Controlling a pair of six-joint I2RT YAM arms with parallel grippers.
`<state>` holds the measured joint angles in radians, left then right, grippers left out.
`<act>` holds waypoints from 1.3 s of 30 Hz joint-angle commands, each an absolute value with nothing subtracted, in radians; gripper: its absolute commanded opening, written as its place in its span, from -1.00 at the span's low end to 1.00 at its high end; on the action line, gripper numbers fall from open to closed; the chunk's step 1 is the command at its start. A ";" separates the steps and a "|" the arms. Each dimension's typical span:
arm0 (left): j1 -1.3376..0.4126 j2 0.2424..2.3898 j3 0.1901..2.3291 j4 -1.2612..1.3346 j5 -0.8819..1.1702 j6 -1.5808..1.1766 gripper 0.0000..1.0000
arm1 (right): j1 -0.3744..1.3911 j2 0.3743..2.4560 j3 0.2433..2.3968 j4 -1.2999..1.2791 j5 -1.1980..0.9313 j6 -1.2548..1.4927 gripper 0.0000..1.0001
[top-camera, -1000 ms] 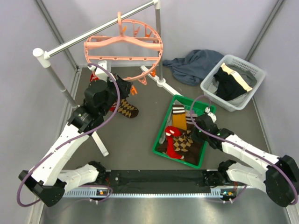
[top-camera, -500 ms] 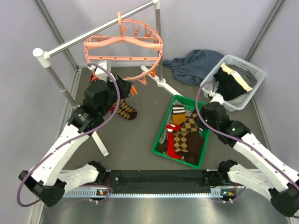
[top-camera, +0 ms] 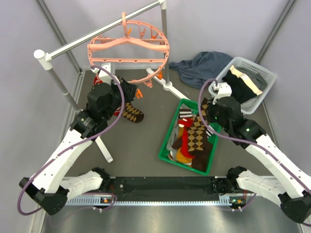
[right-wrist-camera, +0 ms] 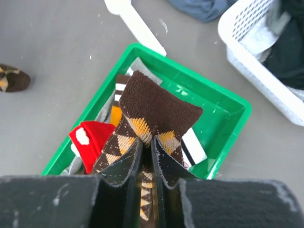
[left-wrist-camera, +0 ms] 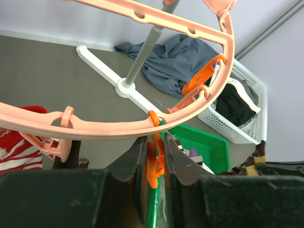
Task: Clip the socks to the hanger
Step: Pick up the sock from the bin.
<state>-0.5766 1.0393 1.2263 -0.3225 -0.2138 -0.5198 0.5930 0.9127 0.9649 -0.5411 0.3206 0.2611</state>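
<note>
The salmon-pink hanger point(top-camera: 127, 48) hangs by its hook from the rail. My left gripper point(left-wrist-camera: 154, 152) is just under its ring point(left-wrist-camera: 118, 126), shut on a small orange clip point(left-wrist-camera: 153, 166). My right gripper point(right-wrist-camera: 147, 145) is shut on the cuff of a brown-and-tan argyle sock point(right-wrist-camera: 156, 111), which hangs from it point(top-camera: 197, 133) over the green tray point(top-camera: 167, 145). A red sock point(right-wrist-camera: 90, 137) and other socks lie in the tray. Another argyle sock point(top-camera: 131, 112) sits below the hanger. A red-and-white striped sock point(left-wrist-camera: 14, 142) shows at the ring's left.
A white basket point(top-camera: 260, 73) of dark and cream garments stands at the back right. A blue-grey cloth point(top-camera: 201, 65) lies beside it. The grey rail point(top-camera: 97, 34) crosses the back on posts, with a white foot point(top-camera: 167, 85) near the tray.
My right gripper has risen and moved back from the tray's middle, drawing the argyle sock up out of the pile. The left arm has stayed on the clip.
</note>
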 commanded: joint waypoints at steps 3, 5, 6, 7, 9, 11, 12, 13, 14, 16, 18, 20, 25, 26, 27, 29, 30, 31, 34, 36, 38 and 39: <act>-0.578 1.034 1.263 -0.278 -0.183 -0.506 -0.75 | 0.591 0.983 0.907 -0.466 0.223 0.311 -0.79; -0.578 1.031 1.258 -0.279 -0.184 -0.508 -0.75 | 0.591 1.012 0.856 -0.450 0.137 0.331 -0.73; -0.578 1.031 1.256 -0.278 -0.186 -0.508 -0.75 | 0.591 1.023 0.839 -0.437 0.111 0.360 -0.70; -0.580 1.026 1.255 -0.278 -0.184 -0.509 -0.75 | 0.591 1.034 0.804 -0.433 0.086 0.368 -0.61; -0.580 1.029 1.250 -0.273 -0.183 -0.514 -0.75 | 0.591 1.072 0.779 -0.431 0.060 0.388 -0.57; -0.578 1.031 1.244 -0.272 -0.179 -0.514 -0.75 | 0.591 1.094 0.758 -0.437 0.087 0.391 -0.56; -0.578 1.031 1.244 -0.272 -0.178 -0.515 -0.75 | 0.591 1.106 0.758 -0.440 0.098 0.393 -0.52; -0.578 1.031 1.246 -0.272 -0.176 -0.515 -0.75 | 0.591 1.108 0.767 -0.448 0.107 0.391 -0.42; -0.578 1.031 1.246 -0.272 -0.175 -0.515 -0.75 | 0.591 1.109 0.775 -0.454 0.120 0.394 -0.34; -0.578 1.029 1.247 -0.273 -0.175 -0.515 -0.75 | 0.591 1.108 0.810 -0.468 0.120 0.405 -0.10; -0.580 1.026 1.246 -0.273 -0.175 -0.517 -0.75 | 0.591 1.109 0.836 -0.508 0.117 0.428 -0.03; -0.578 1.019 1.244 -0.272 -0.175 -0.518 -0.75 | 0.591 1.109 0.870 -0.560 0.100 0.466 0.05; -0.578 1.005 1.241 -0.272 -0.175 -0.515 -0.75 | 0.592 1.062 0.868 -0.615 0.052 0.540 0.21; -0.578 1.005 1.241 -0.273 -0.176 -0.515 -0.75 | 0.591 1.039 0.861 -0.617 0.023 0.557 0.22; -0.580 1.002 1.239 -0.275 -0.175 -0.515 -0.75 | 0.592 1.026 0.853 -0.615 0.006 0.561 0.26; -0.578 1.000 1.241 -0.275 -0.176 -0.514 -0.75 | 0.592 1.009 0.836 -0.621 -0.033 0.563 0.27; -0.580 1.002 1.239 -0.276 -0.175 -0.512 -0.75 | 0.592 1.003 0.831 -0.636 -0.040 0.561 0.28; -0.580 0.999 1.239 -0.275 -0.175 -0.512 -0.75 | 0.592 0.999 0.816 -0.641 -0.043 0.561 0.31; -0.578 0.996 1.233 -0.270 -0.173 -0.517 -0.75 | 0.591 0.985 0.772 -0.660 -0.048 0.557 0.36; -0.580 0.993 1.229 -0.268 -0.175 -0.517 -0.75 | 0.591 0.965 0.755 -0.670 -0.028 0.555 0.36; -0.578 0.991 1.227 -0.267 -0.175 -0.517 -0.75 | 0.591 0.944 0.759 -0.670 -0.002 0.558 0.32; -0.578 0.991 1.227 -0.267 -0.173 -0.517 -0.75 | 0.591 0.924 0.781 -0.670 0.035 0.558 0.26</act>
